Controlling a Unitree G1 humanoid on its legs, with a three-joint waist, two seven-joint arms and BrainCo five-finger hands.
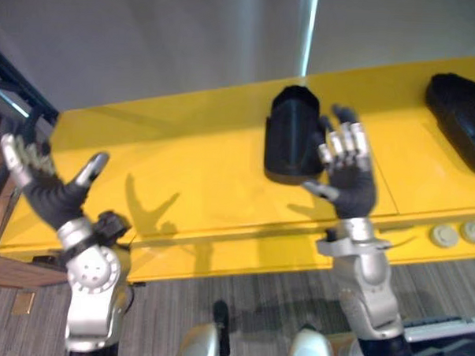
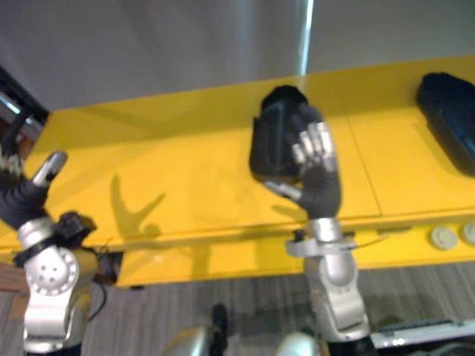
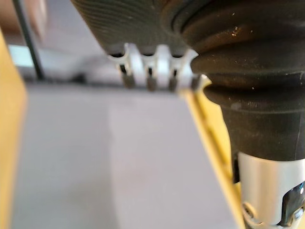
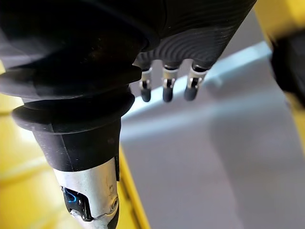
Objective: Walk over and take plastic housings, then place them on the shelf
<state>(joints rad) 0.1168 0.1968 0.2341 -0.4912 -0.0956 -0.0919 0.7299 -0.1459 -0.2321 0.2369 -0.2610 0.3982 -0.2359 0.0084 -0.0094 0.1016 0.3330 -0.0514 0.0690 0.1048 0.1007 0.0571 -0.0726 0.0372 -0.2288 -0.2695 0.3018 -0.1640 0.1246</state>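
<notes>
**Current state.** Two black plastic housings are seen on the yellow table (image 1: 190,176). The nearer housing (image 1: 291,133) stands upright toward the back of the table, about midway along it. The second housing (image 1: 465,117) lies at the table's right end, well apart from the first. Two round pale things are on the lower yellow level, below the table's front edge and the second housing.

**Hands.** Both hands are raised, palms forward, over the table's front edge. The left hand (image 1: 51,193) is held at the table's left end, with fingers spread wide and the thumb out; nothing is held. The right hand (image 1: 349,179) is held in front of the nearer housing, with fingers straight and loosely spread; nothing is held. The right hand overlaps the housing in the head views, but contact cannot be confirmed, and no finger is curled round the housing.

**Step in hand.** The approach to the table is judged complete, and the nearer housing is judged let go, with the open hands drawing away from it. No housing is held now.

**Next move.** The right hand is to be moved away from the nearer housing, open and empty. The left hand is to be withdrawn as well, and the housing is to stay on the table.
</notes>
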